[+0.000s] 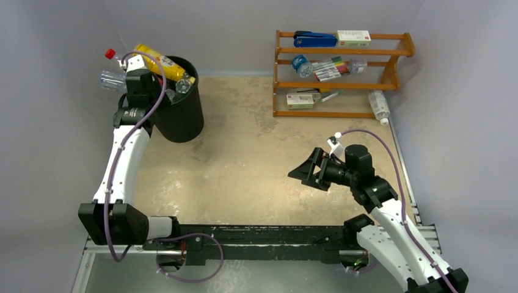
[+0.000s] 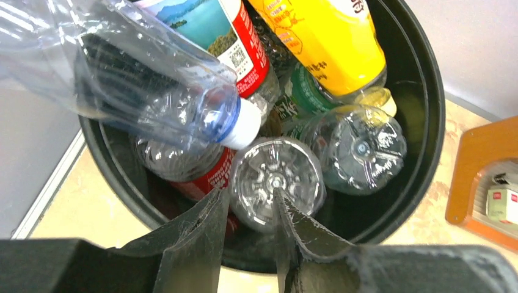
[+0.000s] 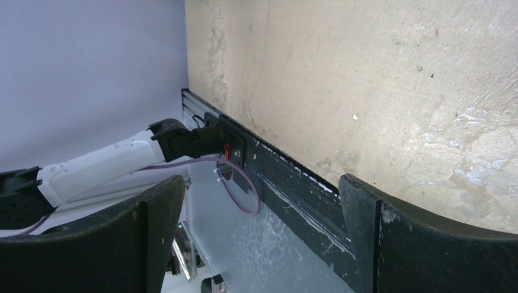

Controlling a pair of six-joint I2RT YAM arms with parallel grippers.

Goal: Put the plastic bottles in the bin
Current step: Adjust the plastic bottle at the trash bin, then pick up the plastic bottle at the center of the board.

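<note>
The black bin stands at the back left, packed with plastic bottles. A yellow bottle pokes out over its rim. In the left wrist view the bin holds the yellow bottle, a red-labelled one and two clear bottle bases. A clear bottle with a white cap lies across the rim. My left gripper hovers over the bin's near rim, partly open with nothing between its fingers. My right gripper hangs open and empty over the table.
An orange wooden rack with markers and boxes stands at the back right. A clear bottle lies on the table beside its right end. Another clear bottle and a red cap show left of the bin.
</note>
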